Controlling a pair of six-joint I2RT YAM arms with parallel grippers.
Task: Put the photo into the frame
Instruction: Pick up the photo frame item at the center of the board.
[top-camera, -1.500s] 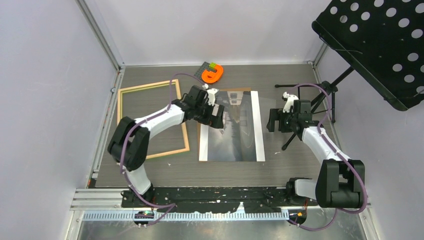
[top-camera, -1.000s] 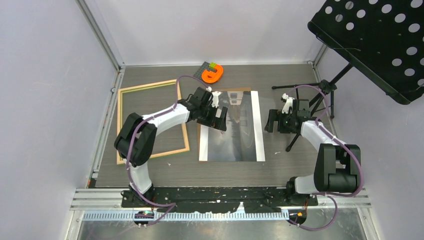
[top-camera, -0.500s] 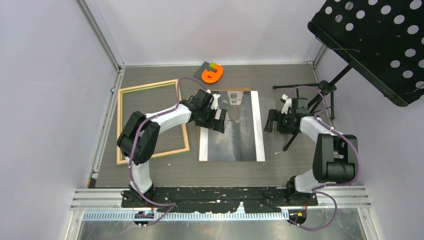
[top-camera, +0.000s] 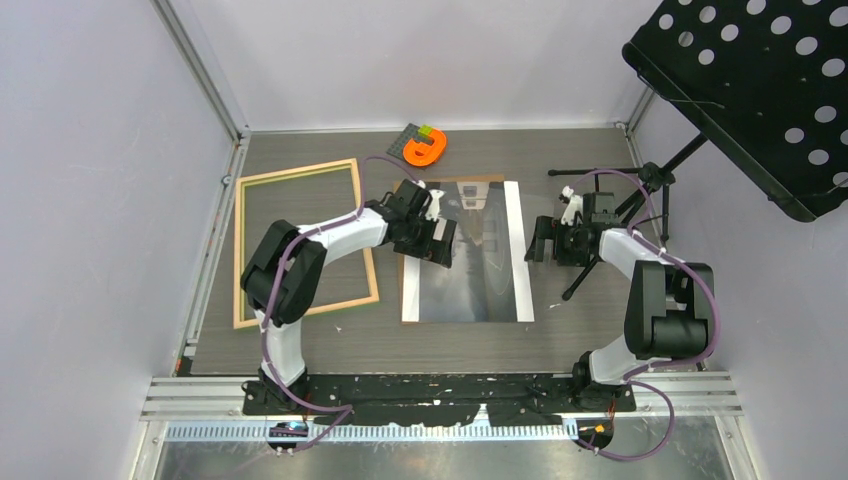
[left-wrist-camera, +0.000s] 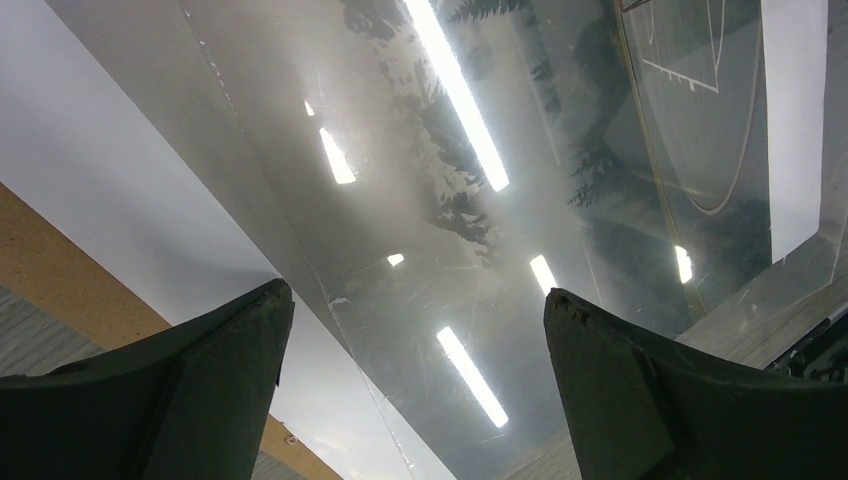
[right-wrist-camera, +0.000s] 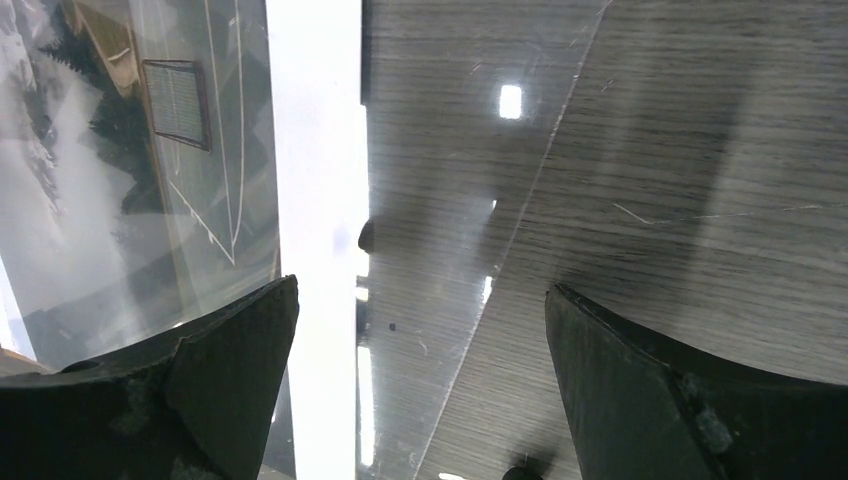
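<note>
Hovering wide open, empty: left claw (top-camera: 441, 246) over photo (top-camera: 478, 282), right claw (top-camera: 540, 244) beside.

The left gripper (top-camera: 440, 247) hides part of the photo (top-camera: 470, 285), perhaps its far-left corner.

We're seeing a photo under a seriously glossy clear sheet, bright reflections streaked all over its dark print, with plain smooth white bands. The frame (top-camera: 306, 309) looks like pale bare wood. The table (top-camera: 600, 330) is grey woodgrain with a soft sheen, and the board (left-wrist-camera: 50, 250) under the photo is matt brown.
</note>
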